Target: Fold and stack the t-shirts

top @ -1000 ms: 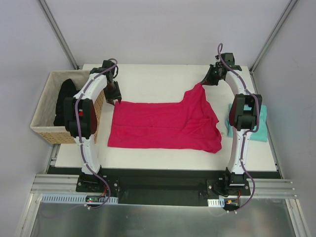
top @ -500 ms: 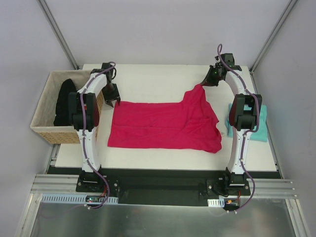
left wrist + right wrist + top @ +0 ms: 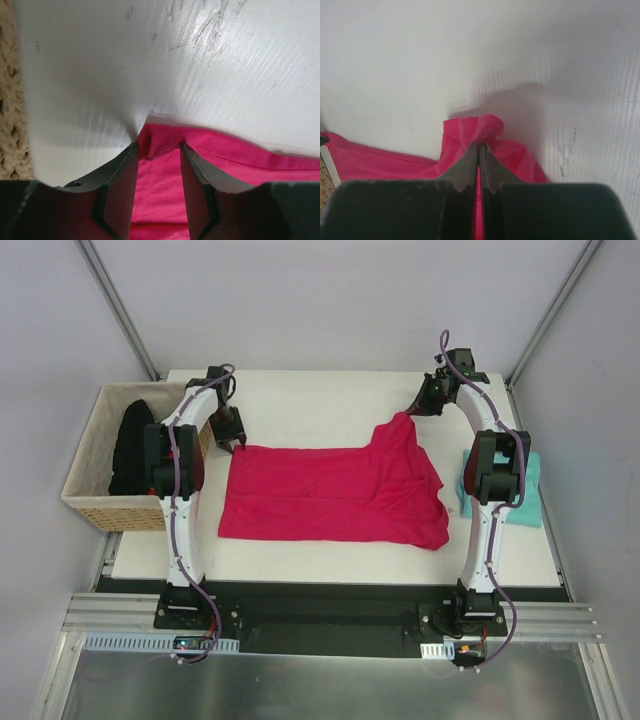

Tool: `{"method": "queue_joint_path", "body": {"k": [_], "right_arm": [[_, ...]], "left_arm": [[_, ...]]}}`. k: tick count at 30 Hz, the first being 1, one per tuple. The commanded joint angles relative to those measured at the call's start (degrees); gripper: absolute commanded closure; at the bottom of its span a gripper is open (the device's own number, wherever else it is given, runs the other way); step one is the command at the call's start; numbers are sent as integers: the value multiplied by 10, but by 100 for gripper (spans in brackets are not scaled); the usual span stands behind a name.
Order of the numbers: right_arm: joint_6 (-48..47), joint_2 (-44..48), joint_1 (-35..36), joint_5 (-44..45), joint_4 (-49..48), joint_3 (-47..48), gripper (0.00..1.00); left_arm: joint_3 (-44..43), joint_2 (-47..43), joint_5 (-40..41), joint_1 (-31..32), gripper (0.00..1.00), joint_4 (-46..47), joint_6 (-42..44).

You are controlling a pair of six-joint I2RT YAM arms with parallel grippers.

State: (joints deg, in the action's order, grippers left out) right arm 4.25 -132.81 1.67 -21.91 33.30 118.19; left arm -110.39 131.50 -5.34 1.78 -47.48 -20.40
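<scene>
Folding has barely begun, by my judgement: the pink t-shirt [image 3: 330, 495] lies spread and unfolded across the middle of the white tabletop [image 3: 320, 400], its far right corner lifted and pinched in the pressed-together right tool [image 3: 480, 144]. The left tool [image 3: 159, 146] stands spread astride the far left corner, gripping nothing. The teal t-shirt [image 3: 528, 500] sits at the right edge, seemingly folded already; stacking remains. A wicker basket [image 3: 85, 505] holding a black garment [image 3: 130, 445] stands at the left. Plain pale walls enclose the scuffed surface
</scene>
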Motion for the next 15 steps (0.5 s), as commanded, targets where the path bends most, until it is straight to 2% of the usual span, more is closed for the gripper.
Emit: {"method": "queue_joint_path", "body": {"k": [1, 5, 7, 10, 15], "right_arm": [[-6, 44, 2, -9, 8, -3, 99], [-6, 45, 2, -9, 10, -2, 99], [-7, 45, 2, -9, 10, -2, 99], [-6, 45, 2, -9, 9, -2, 99], [-7, 46, 3, -10, 11, -2, 99]], "left_arm": [[-18, 10, -17, -2, 62, -10, -3], [-18, 13, -19, -2, 68, -9, -4], [-21, 15, -21, -4, 88, -9, -4], [-18, 13, -22, -5, 100, -9, -4], [-16, 8, -20, -6, 98, -9, -6]]}}
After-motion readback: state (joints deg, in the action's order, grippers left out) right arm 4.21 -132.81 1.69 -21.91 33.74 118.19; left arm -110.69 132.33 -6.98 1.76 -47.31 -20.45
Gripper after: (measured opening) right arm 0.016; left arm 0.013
